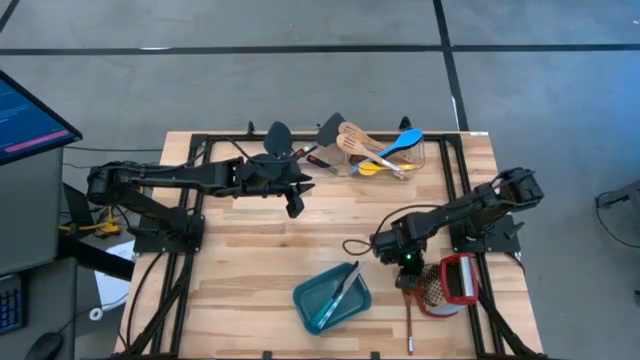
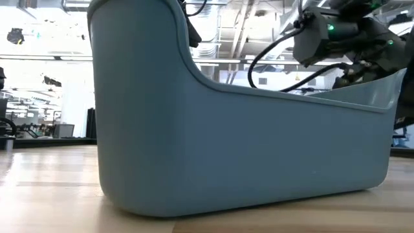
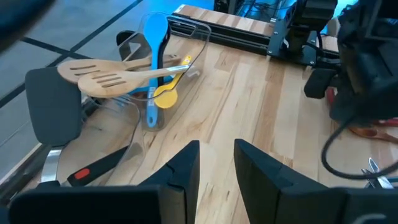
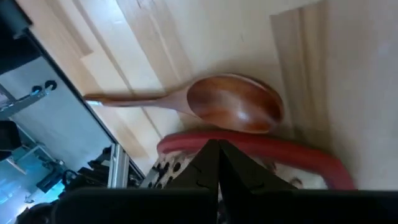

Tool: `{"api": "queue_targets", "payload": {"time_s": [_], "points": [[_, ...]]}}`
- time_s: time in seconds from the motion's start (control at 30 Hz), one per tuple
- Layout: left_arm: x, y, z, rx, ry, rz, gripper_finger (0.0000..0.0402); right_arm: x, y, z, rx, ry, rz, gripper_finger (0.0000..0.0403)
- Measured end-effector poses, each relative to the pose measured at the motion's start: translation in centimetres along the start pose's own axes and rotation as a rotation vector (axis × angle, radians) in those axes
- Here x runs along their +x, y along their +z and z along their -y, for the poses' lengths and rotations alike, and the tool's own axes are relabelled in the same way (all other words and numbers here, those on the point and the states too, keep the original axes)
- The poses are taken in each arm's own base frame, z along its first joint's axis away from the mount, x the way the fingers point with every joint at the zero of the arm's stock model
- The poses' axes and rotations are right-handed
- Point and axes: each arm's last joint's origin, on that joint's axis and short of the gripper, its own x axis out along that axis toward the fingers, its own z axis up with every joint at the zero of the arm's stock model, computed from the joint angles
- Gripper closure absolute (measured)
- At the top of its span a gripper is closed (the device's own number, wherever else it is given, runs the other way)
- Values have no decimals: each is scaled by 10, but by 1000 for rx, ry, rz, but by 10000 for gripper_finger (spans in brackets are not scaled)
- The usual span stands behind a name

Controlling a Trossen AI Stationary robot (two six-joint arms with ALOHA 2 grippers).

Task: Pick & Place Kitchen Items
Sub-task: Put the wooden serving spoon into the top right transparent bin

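Spanning grey floor, wooden table (image 1: pixel 250 250) carries left end effector (image 1: pixel 296 208) parted, right end effector (image 1: pixel 405 283) closed empty.

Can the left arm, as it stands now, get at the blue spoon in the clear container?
Probably yes. The left gripper hangs empty, jaws partly apart, near the clear container, and the blue spoon lies on top with nothing between them, though wooden spatulas cross it.

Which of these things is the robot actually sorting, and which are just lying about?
Job in hand:
- brown wooden spoon
- pale slotted wooden spatulas
- blue plastic spoon
- yellow plastic spoon
- black flat spatula
- teal plastic bin

Lying about:
- computer monitor
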Motion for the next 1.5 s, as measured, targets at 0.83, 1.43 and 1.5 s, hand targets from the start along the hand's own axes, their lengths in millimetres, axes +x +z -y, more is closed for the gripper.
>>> {"api": "queue_targets", "payload": {"time_s": [0.83,1.43,1.5], "points": [[0,-1,0,3,2,-11,316,18,12,-10,-10,-26,80,403],[0,-1,0,3,1,-11,316,23,6,-7,6,-204,118,403],[0,-1,0,3,1,-11,316,21,8,-5,16,-217,132,403]]}}
